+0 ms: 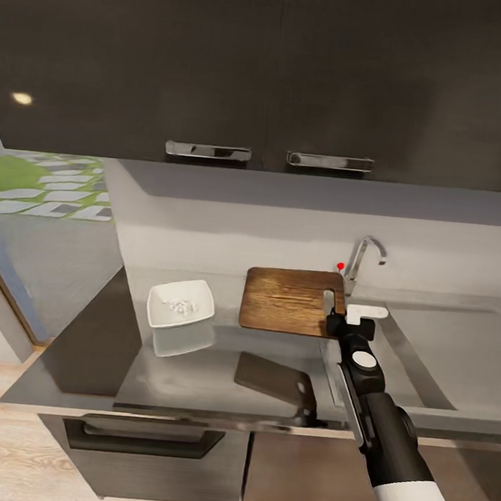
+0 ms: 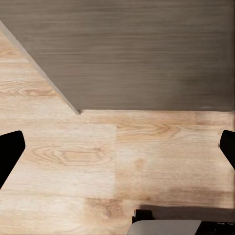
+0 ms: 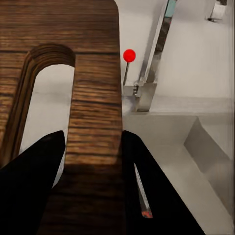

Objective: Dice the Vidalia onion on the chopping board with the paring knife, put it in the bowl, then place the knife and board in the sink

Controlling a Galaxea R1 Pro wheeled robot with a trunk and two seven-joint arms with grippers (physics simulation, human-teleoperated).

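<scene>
While the right gripper (image 1: 334, 316) clamps the chopping board (image 1: 288, 300) by its handle edge above the desk (image 1: 195, 367) beside the sink (image 1: 454, 359), the left gripper (image 2: 117, 152) hangs wide open, empty, over the floor (image 2: 98, 161).

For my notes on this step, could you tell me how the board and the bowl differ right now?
The board is brown wood, flat and rectangular; the bowl is white, squarish and smaller. The right gripper is clamped on the board's slotted end beside the sink; the bowl sits free on the countertop. The bowl holds white onion pieces; the board's top looks bare.
</scene>
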